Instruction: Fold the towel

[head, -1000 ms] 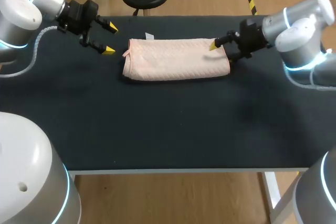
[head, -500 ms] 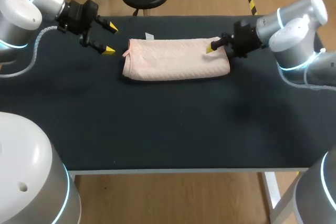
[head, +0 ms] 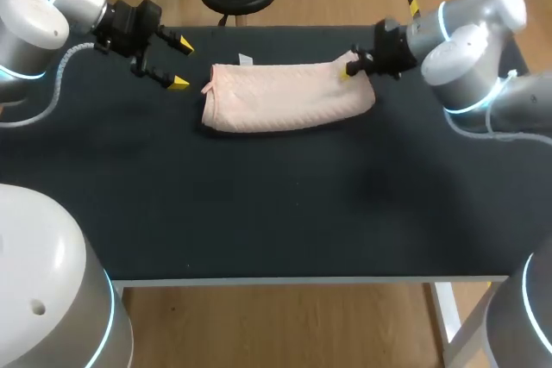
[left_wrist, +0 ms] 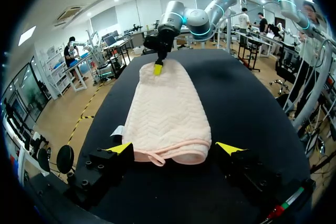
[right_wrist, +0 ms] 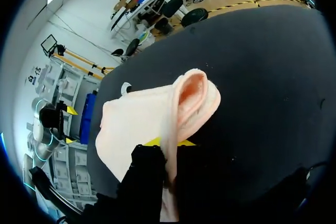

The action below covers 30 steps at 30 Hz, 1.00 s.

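A black table [head: 276, 213] seen from above, with one pale pink towel [head: 289, 96] lying on it. The towel sits toward 12 o'clock from the table's middle, already doubled into a long, plump band running from 9 o'clock to 3 o'clock. One small white tag [head: 246, 59] pokes out from its far edge.

There are two grippers. The left gripper [head: 182, 63] hovers just off the towel's 9 o'clock end. Its yellow fingers are spread wide apart and touch nothing. In its own wrist view the towel's [left_wrist: 168, 114] rounded folded end lies just ahead of the open fingers.

The right gripper [head: 349, 69] is at the towel's 2 o'clock corner. In the right wrist view its fingers are pinched on a layer of the towel [right_wrist: 136, 124], and the cloth curls up into a soft loop ahead of them.

The towel looks light, thick and quilted. It is likely to be limp rather than stiff, so it should sag and drape when lifted and should not slip easily on the matte table. It is not fragile. The best hold is probably a pinch at the corners of a short end, taking all layers together so the fold does not fall open.
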Motion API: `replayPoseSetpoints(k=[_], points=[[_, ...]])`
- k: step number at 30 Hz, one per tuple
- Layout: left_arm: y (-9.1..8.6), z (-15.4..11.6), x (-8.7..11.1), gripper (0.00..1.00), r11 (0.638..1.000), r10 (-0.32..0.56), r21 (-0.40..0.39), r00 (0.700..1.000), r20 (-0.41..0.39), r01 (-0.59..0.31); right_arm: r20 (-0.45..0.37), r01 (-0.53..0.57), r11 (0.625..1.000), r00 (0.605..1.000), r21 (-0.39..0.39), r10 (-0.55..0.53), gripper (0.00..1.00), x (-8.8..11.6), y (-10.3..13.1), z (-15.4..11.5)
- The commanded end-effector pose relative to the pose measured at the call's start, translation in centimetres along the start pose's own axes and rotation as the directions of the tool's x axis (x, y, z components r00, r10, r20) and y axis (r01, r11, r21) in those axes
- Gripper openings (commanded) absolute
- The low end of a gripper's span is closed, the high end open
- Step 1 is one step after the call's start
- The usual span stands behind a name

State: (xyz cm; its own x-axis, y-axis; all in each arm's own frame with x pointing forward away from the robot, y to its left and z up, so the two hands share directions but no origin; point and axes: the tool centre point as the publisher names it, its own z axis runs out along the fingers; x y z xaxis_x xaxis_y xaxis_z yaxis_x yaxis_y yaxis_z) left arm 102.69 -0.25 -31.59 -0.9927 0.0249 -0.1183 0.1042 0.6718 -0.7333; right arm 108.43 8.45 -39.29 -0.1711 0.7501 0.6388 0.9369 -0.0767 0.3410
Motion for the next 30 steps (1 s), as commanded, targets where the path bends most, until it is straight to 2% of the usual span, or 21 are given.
replayPoseSetpoints(k=[1,9,19,25,28,29,30], points=[[0.0,0.0,0.1,1.0,1.0,0.001,0.001,1.0,0.003,-0.001,0.05,0.023,1.0,0.999,-0.003,-0.023,0.0,2.9,0.6,0.4],[0.0,0.0,0.1,1.0,1.0,0.001,0.001,1.0,0.003,-0.001,0.101,0.114,0.993,0.988,-0.003,-0.114,0.0,9.9,0.9,3.1],[0.0,0.0,0.1,1.0,1.0,0.001,0.001,1.0,0.003,-0.001,0.092,0.2,0.98,0.975,0.014,-0.2,0.0,19.0,0.3,9.8],[0.0,0.0,0.1,1.0,1.0,0.001,0.001,1.0,0.003,-0.001,0.1,0.23,0.972,0.967,0.046,-0.233,0.0,22.4,-0.8,13.2],[0.0,0.0,0.1,1.0,1.0,0.001,0.001,1.0,0.003,-0.001,0.138,0.265,0.962,0.953,0.063,-0.271,0.0,23.4,-1.4,14.2],[0.0,0.0,0.1,1.0,1.0,0.001,0.001,1.0,0.003,-0.001,0.163,0.275,0.96,0.946,0.062,-0.281,0.81,23.6,-1.6,14.4],[0.0,0.0,0.1,1.0,1.0,0.001,0.001,1.0,0.003,-0.001,0.17,0.291,0.955,0.94,0.057,-0.296,1.0,23.9,-1.7,14.3]])
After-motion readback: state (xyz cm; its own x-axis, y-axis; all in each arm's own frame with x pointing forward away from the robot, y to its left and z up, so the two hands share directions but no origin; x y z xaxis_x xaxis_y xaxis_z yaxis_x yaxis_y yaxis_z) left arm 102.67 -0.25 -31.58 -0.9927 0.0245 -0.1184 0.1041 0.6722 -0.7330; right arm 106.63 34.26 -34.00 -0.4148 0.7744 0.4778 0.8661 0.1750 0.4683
